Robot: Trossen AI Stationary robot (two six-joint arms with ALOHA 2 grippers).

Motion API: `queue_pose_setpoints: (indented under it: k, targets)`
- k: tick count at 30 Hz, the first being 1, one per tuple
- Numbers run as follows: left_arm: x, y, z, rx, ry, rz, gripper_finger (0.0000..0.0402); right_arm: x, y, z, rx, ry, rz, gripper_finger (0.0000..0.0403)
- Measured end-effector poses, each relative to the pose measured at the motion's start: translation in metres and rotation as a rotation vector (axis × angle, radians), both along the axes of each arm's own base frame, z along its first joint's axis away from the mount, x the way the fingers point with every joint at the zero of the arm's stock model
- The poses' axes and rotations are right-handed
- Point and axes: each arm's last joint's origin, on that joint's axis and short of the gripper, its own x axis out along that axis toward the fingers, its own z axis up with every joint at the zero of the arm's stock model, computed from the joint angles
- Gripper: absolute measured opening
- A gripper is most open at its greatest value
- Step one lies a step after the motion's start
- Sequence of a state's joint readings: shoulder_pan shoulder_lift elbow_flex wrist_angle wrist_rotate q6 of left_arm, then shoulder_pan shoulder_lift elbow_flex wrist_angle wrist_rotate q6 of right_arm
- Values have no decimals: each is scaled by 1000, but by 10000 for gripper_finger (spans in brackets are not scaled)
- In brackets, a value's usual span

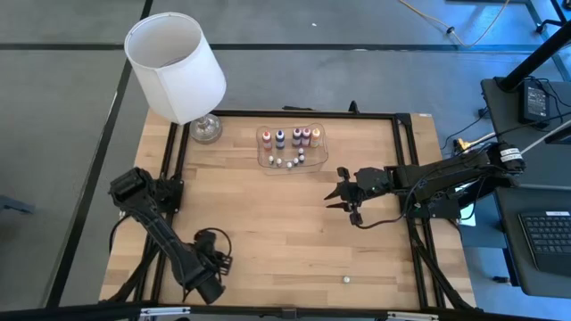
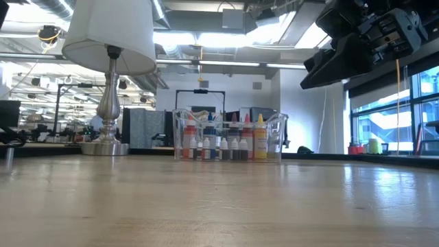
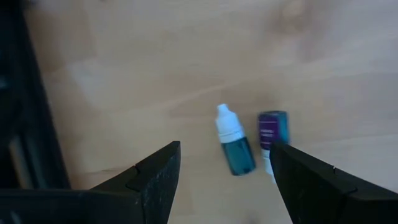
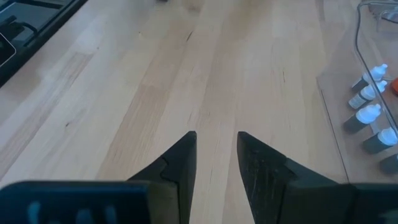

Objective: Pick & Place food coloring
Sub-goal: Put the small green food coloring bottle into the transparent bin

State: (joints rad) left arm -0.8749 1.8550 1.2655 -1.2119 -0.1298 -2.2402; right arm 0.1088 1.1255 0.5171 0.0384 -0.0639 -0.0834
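i see my left gripper fingers wide apart over a blue bottle and purple bottle; labels too blurry to read. right gripper fingers nearly together, holding nothing.

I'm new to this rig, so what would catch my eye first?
The big white-shaded lamp at the table's far left corner, then the clear tray of upright colored bottles beside it. Under the open left claw, a blue bottle and a purple bottle lie on bare wood.

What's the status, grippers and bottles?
Left gripper open above lying blue bottle and purple bottle. Right gripper empty, beside clear plastic tray. Nothing blocking.
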Motion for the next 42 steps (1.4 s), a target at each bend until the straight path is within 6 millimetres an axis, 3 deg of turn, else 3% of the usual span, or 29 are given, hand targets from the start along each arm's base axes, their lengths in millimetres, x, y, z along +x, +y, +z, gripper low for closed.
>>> queue_pose_setpoints:
  k: [12,31,42]
  targets:
    - [-2,0,-1,17,14,-3,240,0,0,0,2,0,-1,118]
    - [1,-11,-38,76,79,-102,240,0,0,0,21,9,-14,118]
    - [1,-12,-37,63,88,-132,240,0,0,-1,21,10,-14,118]
